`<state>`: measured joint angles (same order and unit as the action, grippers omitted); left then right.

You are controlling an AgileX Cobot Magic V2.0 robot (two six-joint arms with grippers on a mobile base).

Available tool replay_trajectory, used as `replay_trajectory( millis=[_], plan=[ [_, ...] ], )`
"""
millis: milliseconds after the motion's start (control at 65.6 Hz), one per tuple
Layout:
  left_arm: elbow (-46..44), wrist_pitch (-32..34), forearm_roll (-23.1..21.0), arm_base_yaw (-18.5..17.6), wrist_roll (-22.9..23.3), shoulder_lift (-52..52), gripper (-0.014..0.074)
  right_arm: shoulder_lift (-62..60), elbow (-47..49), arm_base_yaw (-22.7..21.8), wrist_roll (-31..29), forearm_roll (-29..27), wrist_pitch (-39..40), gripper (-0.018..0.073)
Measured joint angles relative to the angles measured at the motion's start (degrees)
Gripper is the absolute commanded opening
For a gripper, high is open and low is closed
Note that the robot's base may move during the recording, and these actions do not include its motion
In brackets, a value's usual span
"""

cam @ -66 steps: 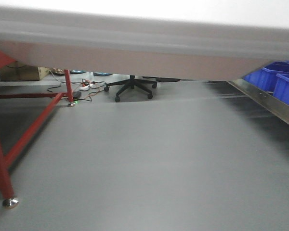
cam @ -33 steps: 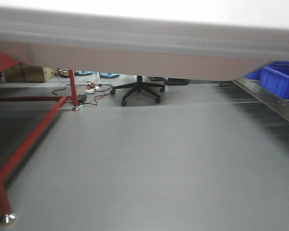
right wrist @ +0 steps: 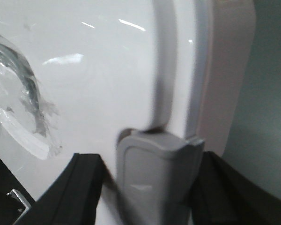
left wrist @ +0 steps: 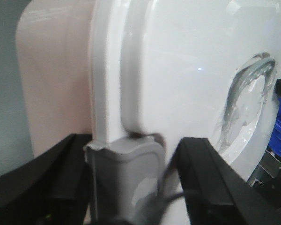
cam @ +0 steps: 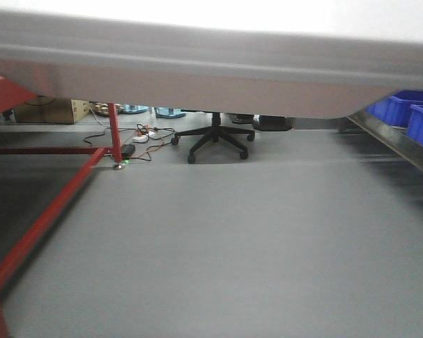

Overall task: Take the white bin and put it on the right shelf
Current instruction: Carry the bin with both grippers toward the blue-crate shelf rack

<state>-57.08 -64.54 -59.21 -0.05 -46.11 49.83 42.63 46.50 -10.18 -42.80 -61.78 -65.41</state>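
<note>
White bin (cam: 197, 63) hangs lengthwise between left gripper (left wrist: 136, 173) and right gripper (right wrist: 150, 183), each clamped on an end latch, with right shelf (cam: 398, 144) ahead-right.

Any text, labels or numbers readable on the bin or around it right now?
None can be read.
white bin: glossy lid and grey latch are blank in both wrist views.
blue bins: no label visible.
cardboard box in the background: too small and blurred to tell.

The white bin (left wrist: 178, 70), glossy-lidded with pinkish translucent walls, hangs above the floor, left of the right shelf (cam: 402, 144).
</note>
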Motion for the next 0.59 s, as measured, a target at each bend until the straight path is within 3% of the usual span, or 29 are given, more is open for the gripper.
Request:
replay_trajectory(
  millis=[595],
  plan=[
    [0.00,0.00,0.00,0.00,0.00,0.00,0.0241,0.00,0.00,0.00,0.00,0.00,0.00,0.0361]
  ],
)
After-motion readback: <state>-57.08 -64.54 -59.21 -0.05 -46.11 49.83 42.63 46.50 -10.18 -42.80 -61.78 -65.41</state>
